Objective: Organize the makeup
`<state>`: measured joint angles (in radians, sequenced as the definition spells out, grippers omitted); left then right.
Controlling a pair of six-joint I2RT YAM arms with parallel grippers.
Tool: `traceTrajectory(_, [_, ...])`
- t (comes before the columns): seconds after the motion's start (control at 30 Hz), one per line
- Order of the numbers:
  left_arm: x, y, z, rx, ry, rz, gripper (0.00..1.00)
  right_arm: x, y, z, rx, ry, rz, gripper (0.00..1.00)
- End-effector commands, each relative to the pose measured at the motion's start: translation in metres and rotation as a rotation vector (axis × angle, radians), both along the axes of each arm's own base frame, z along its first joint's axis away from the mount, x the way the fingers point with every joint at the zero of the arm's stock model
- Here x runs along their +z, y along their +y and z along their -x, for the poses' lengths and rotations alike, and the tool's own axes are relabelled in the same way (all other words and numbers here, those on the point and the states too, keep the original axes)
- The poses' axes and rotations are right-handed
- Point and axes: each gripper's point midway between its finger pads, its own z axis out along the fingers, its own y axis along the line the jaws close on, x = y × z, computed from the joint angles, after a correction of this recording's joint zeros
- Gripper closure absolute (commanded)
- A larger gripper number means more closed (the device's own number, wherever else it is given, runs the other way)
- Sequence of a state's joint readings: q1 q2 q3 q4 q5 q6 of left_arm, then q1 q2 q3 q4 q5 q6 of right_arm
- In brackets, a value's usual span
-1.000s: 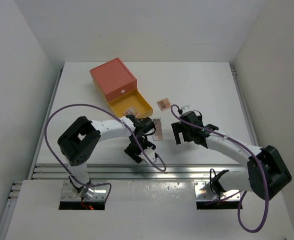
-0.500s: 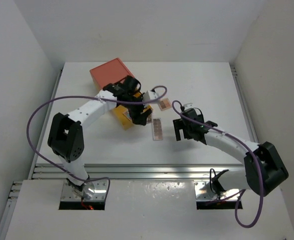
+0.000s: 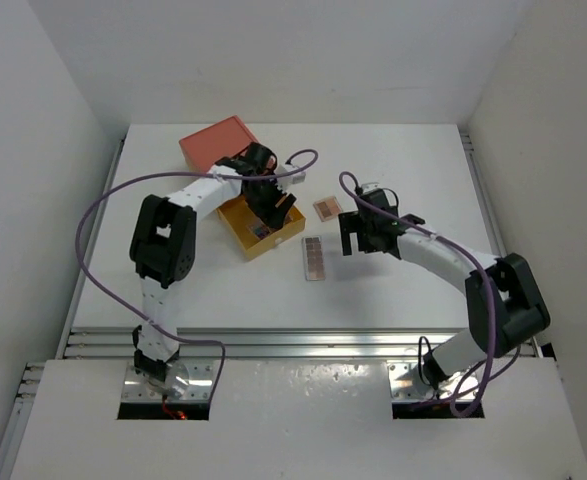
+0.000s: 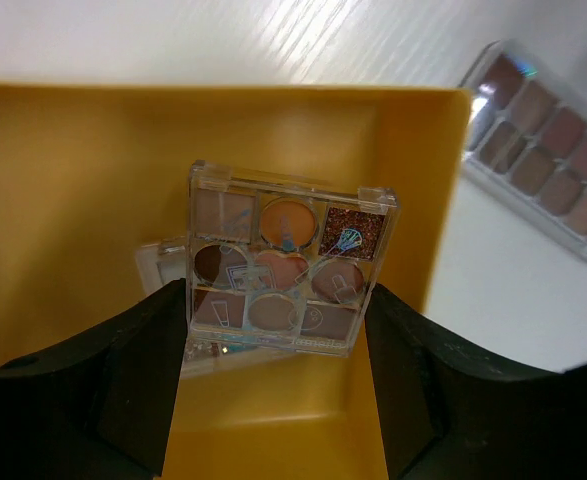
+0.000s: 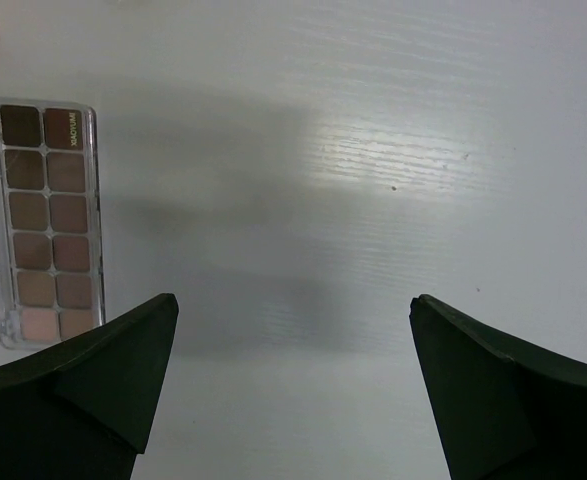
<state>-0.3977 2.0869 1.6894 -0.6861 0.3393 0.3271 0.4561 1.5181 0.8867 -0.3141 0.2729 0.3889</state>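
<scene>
The left gripper (image 4: 276, 315) clamps the square palette (image 4: 291, 262) by two opposite edges, above the yellow drawer (image 4: 73, 200). The palette is judged light, rigid, slick and crack-prone, so edge grips suit it. The long palette (image 5: 48, 220) lies flat just outside the drawer. The right gripper (image 5: 293, 330) hangs near it, jaws spread and empty.

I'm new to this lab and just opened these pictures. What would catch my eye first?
The bright yellow drawer, open in front of the orange box at the table's back left, stands out, with the left gripper holding a square eyeshadow palette over it. To its right, a long palette lies on the white table, and the open right gripper hovers over bare tabletop beside it.
</scene>
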Motion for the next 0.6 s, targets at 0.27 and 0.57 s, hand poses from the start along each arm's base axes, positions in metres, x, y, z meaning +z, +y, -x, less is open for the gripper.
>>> traceTrajectory(0.27, [-0.007,0.009,-0.023,0.081,-0.023,-0.036,0.17,0.01,0.036,-0.087,0.17,-0.032,-0.056,0.0])
traceTrajectory(0.57, [0.027,0.007,-0.032,0.11,-0.06,0.005,0.01,-0.026,0.068,-0.148,0.29,0.101,-0.107,0.0])
